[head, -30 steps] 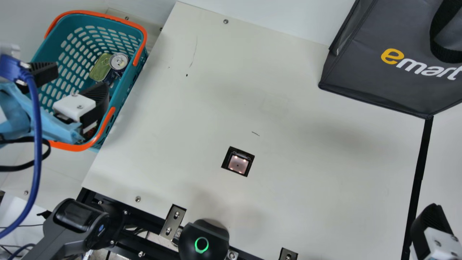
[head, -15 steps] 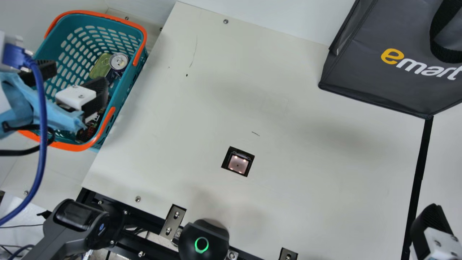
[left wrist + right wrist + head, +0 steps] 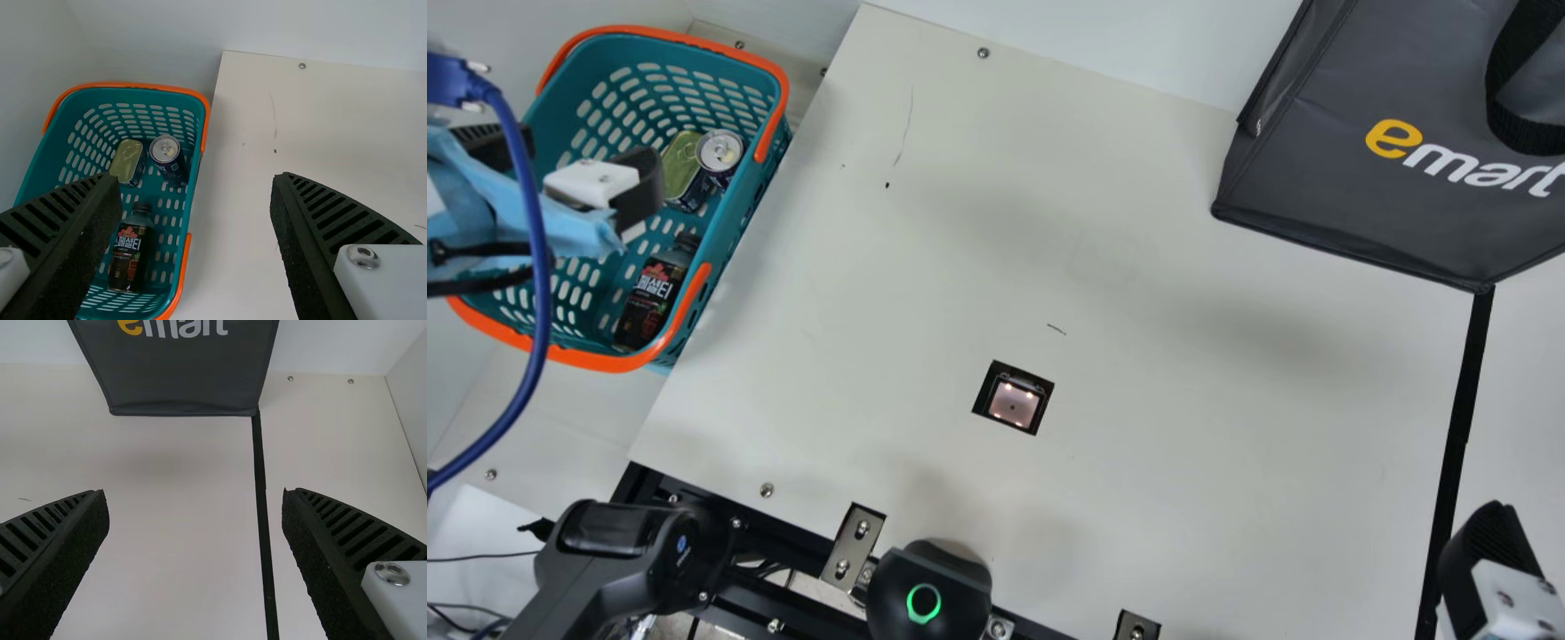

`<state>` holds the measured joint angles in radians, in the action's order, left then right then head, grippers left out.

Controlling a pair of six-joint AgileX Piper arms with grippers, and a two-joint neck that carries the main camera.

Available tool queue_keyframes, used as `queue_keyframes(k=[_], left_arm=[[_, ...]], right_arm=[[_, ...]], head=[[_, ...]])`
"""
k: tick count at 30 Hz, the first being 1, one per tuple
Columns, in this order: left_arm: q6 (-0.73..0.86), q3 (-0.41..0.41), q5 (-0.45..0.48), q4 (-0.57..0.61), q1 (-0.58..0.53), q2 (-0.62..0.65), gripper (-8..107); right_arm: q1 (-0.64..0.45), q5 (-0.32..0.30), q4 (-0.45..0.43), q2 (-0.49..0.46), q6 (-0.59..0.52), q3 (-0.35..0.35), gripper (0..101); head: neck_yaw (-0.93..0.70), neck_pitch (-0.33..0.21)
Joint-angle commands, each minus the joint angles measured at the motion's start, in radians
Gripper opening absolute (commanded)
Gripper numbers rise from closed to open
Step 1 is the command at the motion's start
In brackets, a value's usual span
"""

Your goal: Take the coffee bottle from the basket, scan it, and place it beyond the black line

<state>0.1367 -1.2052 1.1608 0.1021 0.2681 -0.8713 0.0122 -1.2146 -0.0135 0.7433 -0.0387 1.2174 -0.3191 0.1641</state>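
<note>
Near-right corner of worktop [image 3: 1183,498]: right claw [image 3: 195,497] held above black line [image 3: 262,500], released and empty; no shift noted over the last second.

Scan window [image 3: 1013,400], set in the worktop toward its near edge: lit, nothing presented to it.

Basket [image 3: 614,363], beside the worktop's left edge: coffee bottle [image 3: 649,293] seen in its near half, against the wall on the worktop side, cap pointed toward the far end. Lying or leaning, cannot be told which. In the main view the bottle was largely covered by the left claw [image 3: 195,181] a second ago; it has now been uncovered. The claw has been drawn back toward the basket's far end and outer edge. It is released, with nothing gripped.

Far half of basket: flat tin [image 3: 127,162] and drinks can [image 3: 165,150], side by side, left in place.

Interpretation: bottle not yet picked; scan and placing both outstanding. The retreat may be a realignment. A lower approach, squared to the bottle's length, is judged to be required; the basket wall could be caught by a finger.
</note>
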Motion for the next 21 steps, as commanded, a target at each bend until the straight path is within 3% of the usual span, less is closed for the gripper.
queue_keyframes(k=[1, 21], left_arm=[[0.038, 0.004, -0.007, 0.024, 0.061, -0.009, 90], [0.348, 0.111, -0.069, 0.192, 0.392, -0.091, 90]], right_arm=[[0.000, 0.000, 0.000, 0.000, 0.000, 0.000, 91], [0.000, 0.001, 0.000, 0.000, 0.000, 0.000, 91]], head=[[-0.002, -0.026], [-0.002, -0.026]])
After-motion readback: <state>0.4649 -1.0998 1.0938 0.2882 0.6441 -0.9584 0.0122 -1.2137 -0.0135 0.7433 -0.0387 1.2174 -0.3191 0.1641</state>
